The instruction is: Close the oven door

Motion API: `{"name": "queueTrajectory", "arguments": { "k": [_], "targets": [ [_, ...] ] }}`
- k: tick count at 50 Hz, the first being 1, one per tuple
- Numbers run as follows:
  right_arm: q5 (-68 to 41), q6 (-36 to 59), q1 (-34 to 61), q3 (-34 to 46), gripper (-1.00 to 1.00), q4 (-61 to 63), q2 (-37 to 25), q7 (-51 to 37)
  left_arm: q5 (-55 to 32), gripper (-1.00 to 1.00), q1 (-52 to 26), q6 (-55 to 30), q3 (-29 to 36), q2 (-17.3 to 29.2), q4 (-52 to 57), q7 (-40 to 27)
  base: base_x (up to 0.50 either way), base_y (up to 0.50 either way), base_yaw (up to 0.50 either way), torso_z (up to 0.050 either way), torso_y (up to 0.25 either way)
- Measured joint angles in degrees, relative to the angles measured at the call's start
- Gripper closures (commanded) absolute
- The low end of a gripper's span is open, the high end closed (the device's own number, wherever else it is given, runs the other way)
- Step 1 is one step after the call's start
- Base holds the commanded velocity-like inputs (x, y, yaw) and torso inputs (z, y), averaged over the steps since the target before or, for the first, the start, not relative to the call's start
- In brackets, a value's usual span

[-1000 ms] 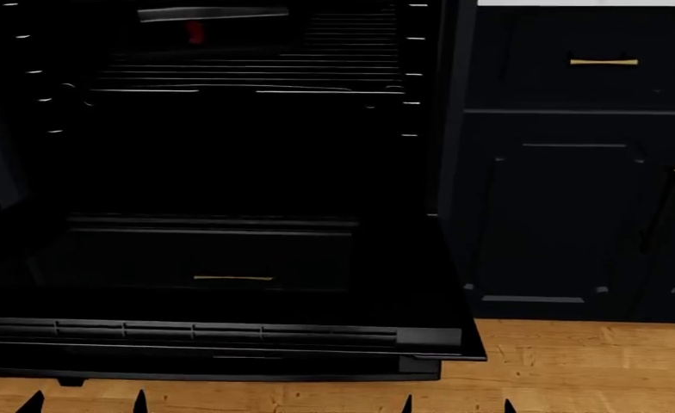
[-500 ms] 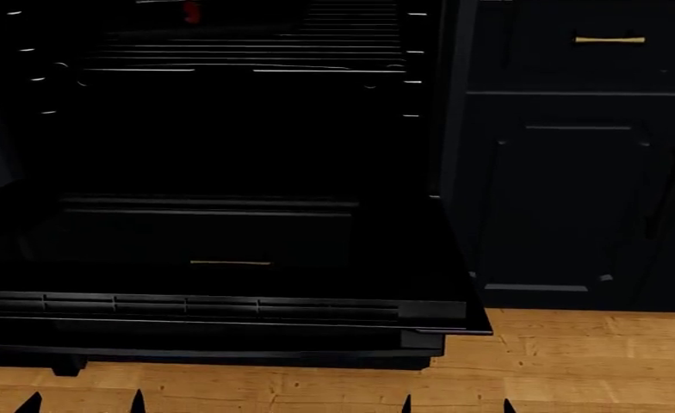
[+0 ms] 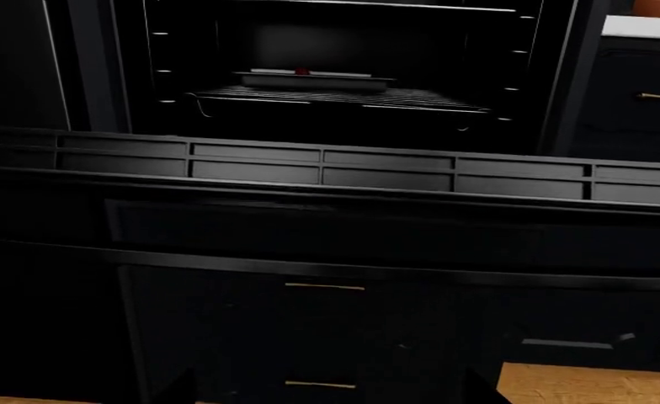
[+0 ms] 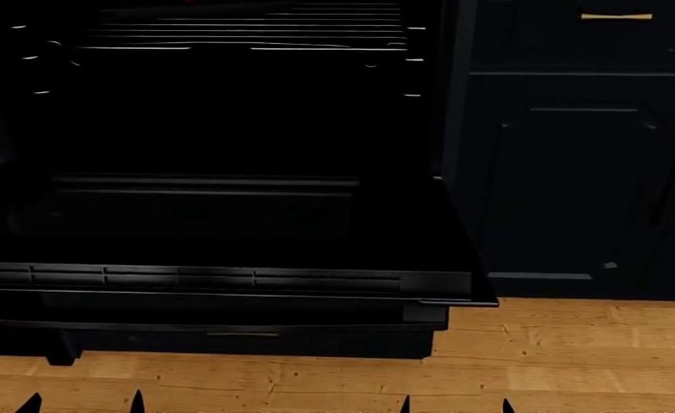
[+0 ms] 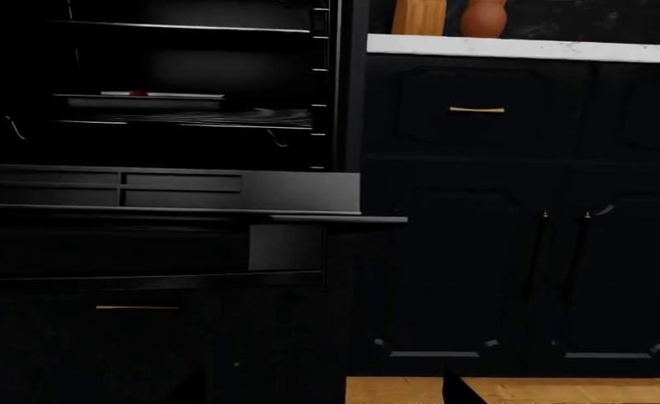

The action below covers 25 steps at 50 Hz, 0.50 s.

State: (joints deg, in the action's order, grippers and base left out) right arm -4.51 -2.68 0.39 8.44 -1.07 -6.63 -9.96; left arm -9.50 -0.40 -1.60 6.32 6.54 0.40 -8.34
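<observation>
The oven door (image 4: 223,232) hangs open, lying flat out from the oven like a shelf, glossy black. A row of vent slots (image 4: 188,278) runs along its near edge, and its long bar handle (image 3: 342,269) sits just under that edge. Only the fingertips of my left gripper (image 4: 85,404) and right gripper (image 4: 457,404) show, at the bottom of the head view. They are low over the floor, short of the door and touching nothing. Both the left gripper (image 3: 330,394) and the right gripper (image 5: 327,394) stand open and empty in their wrist views.
Inside the oven a tray (image 3: 307,81) rests on a wire rack. Under the door is a dark drawer with a brass handle (image 5: 137,307). Navy cabinet doors (image 4: 579,172) stand to the right under a white countertop (image 5: 521,46). A wooden floor (image 4: 544,361) lies below.
In the head view the oven and its door have slid upward in the frame, baring more floor and the drawer handle below. The fingertips sit at the same spots.
</observation>
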Motion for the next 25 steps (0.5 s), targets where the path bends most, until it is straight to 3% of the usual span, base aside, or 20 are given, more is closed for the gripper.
{"name": "queueTrajectory", "arguments": {
  "k": [25],
  "targets": [
    [-0.3,-0.2,0.2,1.5,-1.0,-0.1,-1.1,-1.5,-1.1,-1.0,-0.2,0.2,1.2,1.0,-0.2,-1.2,0.0,0.0,0.0,-0.05,0.0]
  ]
}}
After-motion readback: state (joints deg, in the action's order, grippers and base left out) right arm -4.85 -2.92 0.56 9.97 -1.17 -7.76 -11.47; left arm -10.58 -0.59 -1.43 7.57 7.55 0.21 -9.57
